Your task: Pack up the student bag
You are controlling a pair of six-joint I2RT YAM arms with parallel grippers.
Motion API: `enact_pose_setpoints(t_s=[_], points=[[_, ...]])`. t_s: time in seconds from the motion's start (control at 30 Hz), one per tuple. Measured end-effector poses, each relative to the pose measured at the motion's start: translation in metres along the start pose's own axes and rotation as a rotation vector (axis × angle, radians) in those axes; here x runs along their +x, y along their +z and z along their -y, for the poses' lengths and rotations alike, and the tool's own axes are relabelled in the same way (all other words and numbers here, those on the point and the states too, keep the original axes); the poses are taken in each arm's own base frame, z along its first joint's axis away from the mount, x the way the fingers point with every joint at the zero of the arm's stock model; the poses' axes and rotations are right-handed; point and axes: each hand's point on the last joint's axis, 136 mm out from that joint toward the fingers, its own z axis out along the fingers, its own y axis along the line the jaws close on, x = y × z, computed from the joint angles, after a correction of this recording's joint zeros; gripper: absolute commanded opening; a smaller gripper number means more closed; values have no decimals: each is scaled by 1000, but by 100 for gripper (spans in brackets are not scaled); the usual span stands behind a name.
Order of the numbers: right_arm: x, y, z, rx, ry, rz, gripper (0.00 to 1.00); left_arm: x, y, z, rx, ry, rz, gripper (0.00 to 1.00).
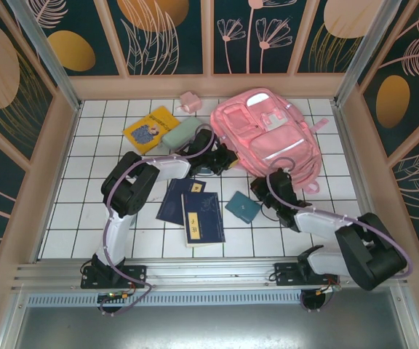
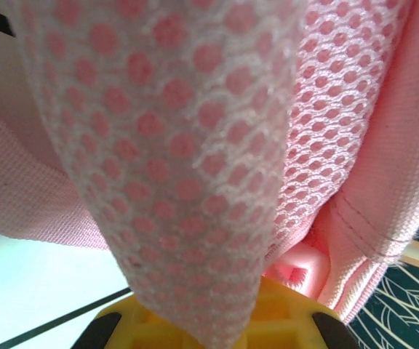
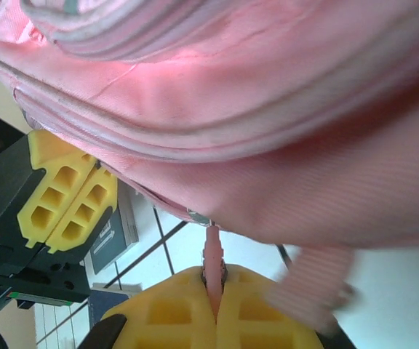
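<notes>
- The right tool (image 3: pixel 214 294) is fully closed, its yellow pads pinching the thin pink zipper pull (image 3: pixel 211 251) that hangs from the bag's seam.
- The left tool (image 3: pixel 71 196) is also closed. In its wrist view, pink mesh fabric (image 2: pixel 188 182) runs down into the jaws, so I judge it is pinching a strap or back panel.
- The student bag (image 1: pixel 268 134) lies flat on the white tiled worktop (image 1: pixel 86 211), at the far right, with both tools at its near-left edge.
- Handling, as a judgement:
  - The shell is soft and floppy, and it looks light and slack. A pull on 1 point will drag or fold the fabric rather than move the whole bag.
  - The glossy panels look slippery, so the woven straps, mesh and zipper tab are the better holds.
  - Running the zipper needs the second hold to keep the fabric taut.
- Its long axis runs from the far wall toward the near right, slightly diagonal. The front pockets face up and the rounded end points away from the arms.
</notes>
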Motion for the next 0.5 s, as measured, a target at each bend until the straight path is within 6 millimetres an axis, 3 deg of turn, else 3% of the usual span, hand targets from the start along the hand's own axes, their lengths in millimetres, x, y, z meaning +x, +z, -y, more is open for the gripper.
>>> enact_pose_setpoints(t_s=[0.33,0.5], points=[[-13,-31,19,-14,34,79,0,0,-3,0,9,-21,-16,0],[-22,-44,32,-2,51,120,0,-10,-7,-2,10,-36,-3,0]])
